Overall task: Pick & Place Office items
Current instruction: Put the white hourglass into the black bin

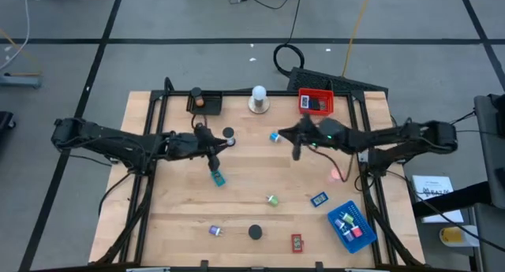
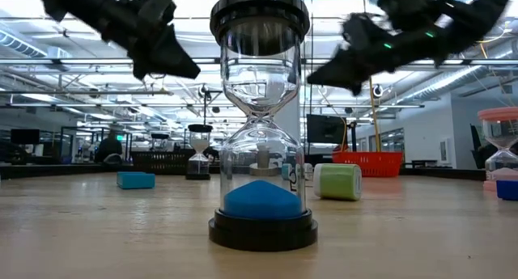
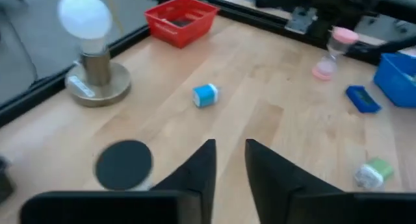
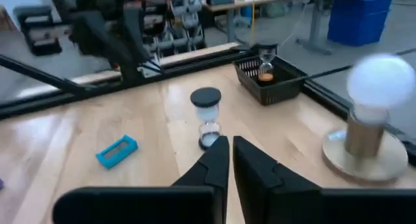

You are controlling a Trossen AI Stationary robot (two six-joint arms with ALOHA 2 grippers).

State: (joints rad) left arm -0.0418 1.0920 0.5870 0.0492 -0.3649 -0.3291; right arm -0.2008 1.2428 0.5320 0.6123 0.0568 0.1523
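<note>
Office items lie scattered on the wooden table: a black-capped hourglass, a blue roll, a teal rectangle, a green roll, a blue rectangle, a pink hourglass, a purple clip, a red rectangle and a second black hourglass with blue sand. My left gripper hovers above the table beside the first hourglass, slightly open and with nothing in it. My right gripper hovers near the blue roll, shut and with nothing in it, pointing at that hourglass.
A black tray holding a brown hourglass, a white knob on a round base and a red tray stand along the far edge. A blue tray with small items sits at the near right.
</note>
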